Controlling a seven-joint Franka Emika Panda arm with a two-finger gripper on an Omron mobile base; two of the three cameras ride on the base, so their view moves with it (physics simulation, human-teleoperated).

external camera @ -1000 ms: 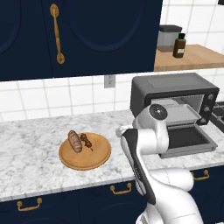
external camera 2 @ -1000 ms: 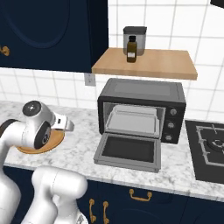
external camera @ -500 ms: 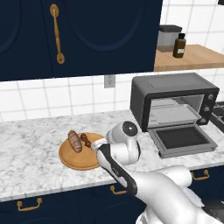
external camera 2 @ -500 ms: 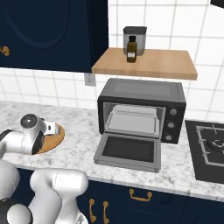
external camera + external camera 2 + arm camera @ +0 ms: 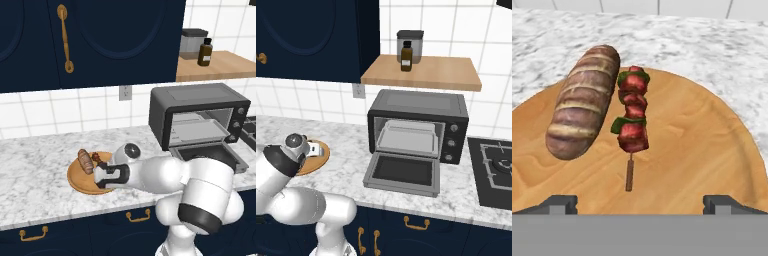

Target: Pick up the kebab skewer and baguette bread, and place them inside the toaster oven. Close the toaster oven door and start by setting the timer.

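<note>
Step in hand: approach for the first pick. Fingers [image 5: 640, 202] spread wide, holding nothing, hovering low over the round wooden board [image 5: 702, 150] on the desk [image 5: 712, 45]. Kebab skewer [image 5: 631, 125] lies just ahead, centred between them, stick end nearest; baguette bread [image 5: 582, 112] just beside it, left. Next: move forward and down, close on the skewer. Farther off, toaster oven [image 5: 416, 125], its door [image 5: 403, 172] dropped open; a tray inside.

The arm hides part of the round wooden board [image 5: 320, 153] and its food.
</note>
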